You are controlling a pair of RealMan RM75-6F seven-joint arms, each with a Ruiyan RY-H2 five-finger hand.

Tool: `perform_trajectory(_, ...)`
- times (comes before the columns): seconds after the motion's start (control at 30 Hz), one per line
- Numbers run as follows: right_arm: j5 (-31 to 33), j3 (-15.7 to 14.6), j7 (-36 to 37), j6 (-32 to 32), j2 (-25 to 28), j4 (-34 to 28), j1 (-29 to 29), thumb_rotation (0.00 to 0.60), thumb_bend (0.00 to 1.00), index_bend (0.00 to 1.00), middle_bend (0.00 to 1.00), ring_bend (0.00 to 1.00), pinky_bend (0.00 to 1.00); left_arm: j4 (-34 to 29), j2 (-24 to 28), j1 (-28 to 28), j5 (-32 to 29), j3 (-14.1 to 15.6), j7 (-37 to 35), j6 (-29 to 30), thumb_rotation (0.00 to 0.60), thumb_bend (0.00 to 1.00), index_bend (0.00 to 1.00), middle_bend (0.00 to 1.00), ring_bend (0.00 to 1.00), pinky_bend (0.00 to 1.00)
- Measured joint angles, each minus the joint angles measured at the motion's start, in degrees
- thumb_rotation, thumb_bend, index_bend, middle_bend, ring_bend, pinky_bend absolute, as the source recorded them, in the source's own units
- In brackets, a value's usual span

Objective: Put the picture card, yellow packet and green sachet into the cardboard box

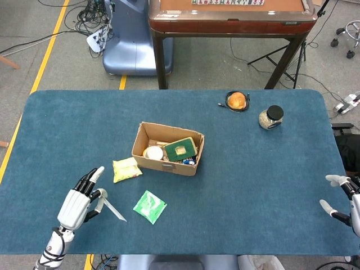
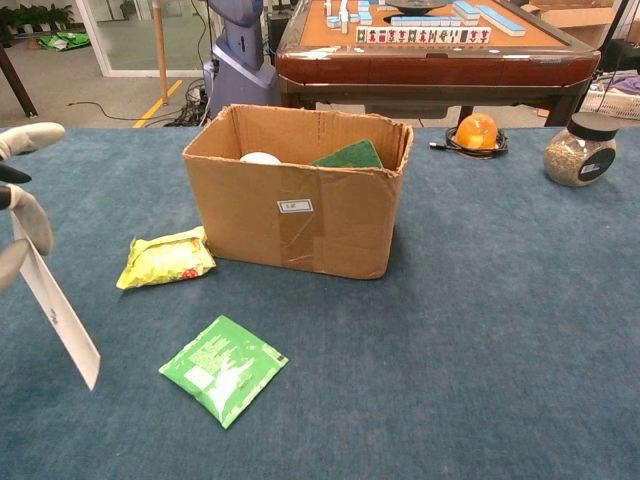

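Note:
My left hand is raised near the table's front left corner and pinches the picture card, which hangs slanting down to the right, seen nearly edge-on. The yellow packet lies flat just left of the cardboard box. In front of the box lies the green sachet, right of the card's lower end. The box is open-topped and holds a green sponge and a white cup. My right hand hovers at the right table edge, fingers apart, holding nothing.
A glass jar with a black lid and an orange ball on a black cable coil stand at the back right. A wooden mahjong table stands beyond the far edge.

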Motion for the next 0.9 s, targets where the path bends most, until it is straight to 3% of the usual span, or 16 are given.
perform_trajectory(0.43,0.1,0.0,0.2,-0.1,0.1,0.0,0.0,0.6,0.05,0.39,0.48,0.36,0.42,-11.5,6.2,-2.8,0.3,-4.4,3.8,-0.3,0.6,0.51,0.65,0.0,0.0,0.17)
perform_trajectory(0.9,0.2,0.1,0.4,-0.1,0.1,0.1,0.0,0.6,0.05,0.39,0.48,0.36,0.42,-24.0,10.8,-10.3,-4.4,-11.9,9.8,-10.0,0.6,0.51,0.67,0.0,0.0,0.17)
